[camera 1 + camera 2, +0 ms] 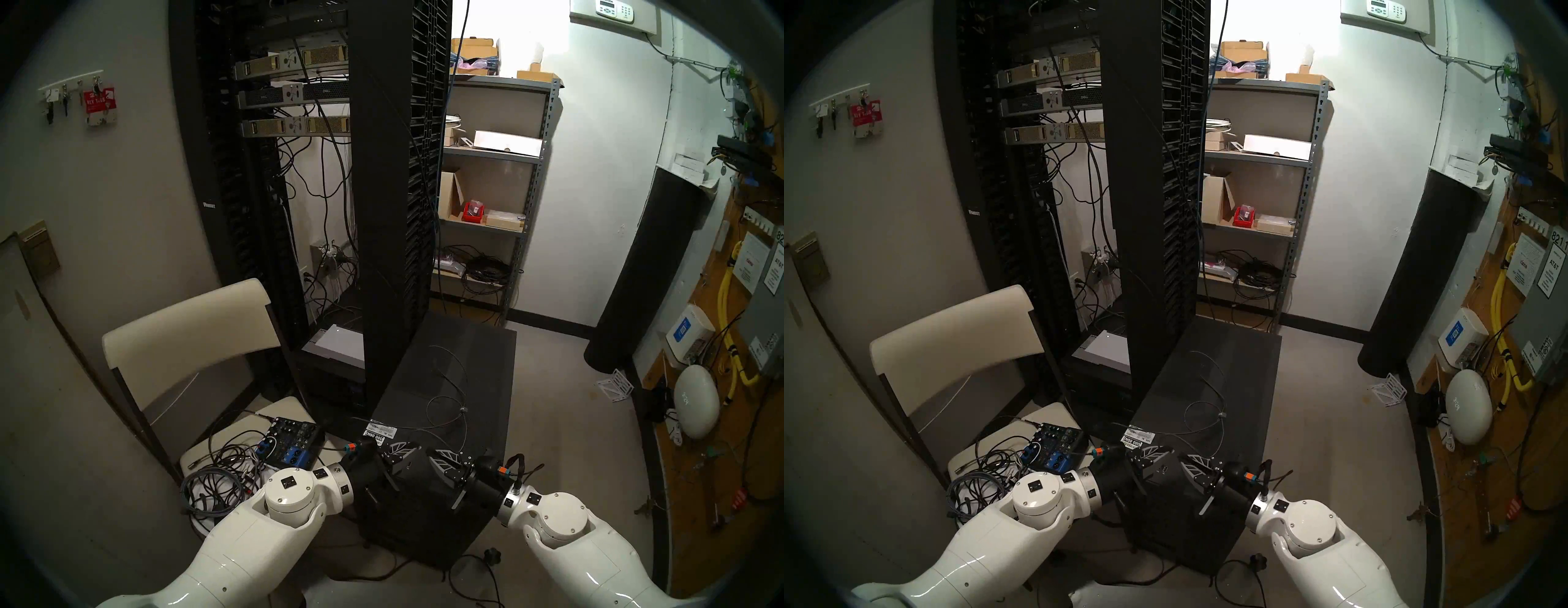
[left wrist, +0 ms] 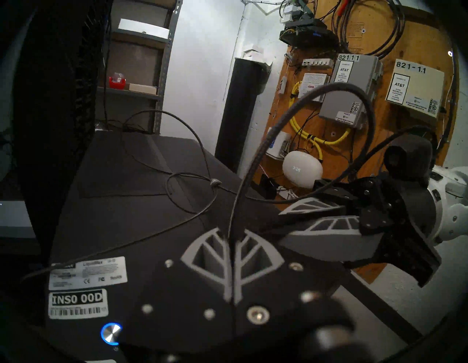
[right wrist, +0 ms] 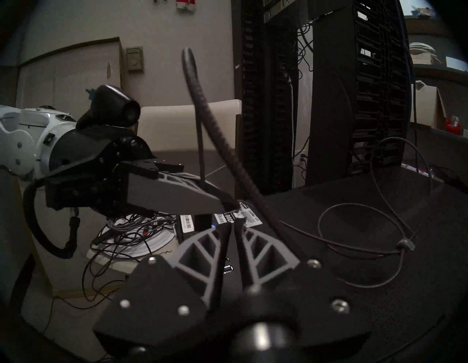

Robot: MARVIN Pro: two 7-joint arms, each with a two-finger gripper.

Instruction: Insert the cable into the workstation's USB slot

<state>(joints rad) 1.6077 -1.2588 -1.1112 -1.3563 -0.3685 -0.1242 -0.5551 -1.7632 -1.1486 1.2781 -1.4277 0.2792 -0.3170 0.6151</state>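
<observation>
Your left gripper [image 2: 231, 237] is clamped on the cable [image 2: 255, 162]: its fingers are pressed together with the wire rising straight out from between them. From there the cable arches up in a tall loop and comes down close by your right gripper [image 3: 234, 224]. That one is narrow, with only a thin slit between the fingers. The cable passes right at its fingertips, and you cannot tell whether it is pinched or merely alongside.

Both grippers point at each other, tips close, over the near edge of the workstation [image 1: 466, 365], which lies on its side next to the rack [image 1: 394, 212].

The rest of the cable lies in loose loops across the middle of the workstation's top panel, with the bead [image 3: 405, 245] among them, toward the right edge.

At the near left corner sit the labels [image 2: 87, 276] and the blue-lit button [image 2: 111, 333]. Two small silver ports [image 3: 228, 268] show below the right gripper's fingers; you cannot tell which one is the target.
</observation>
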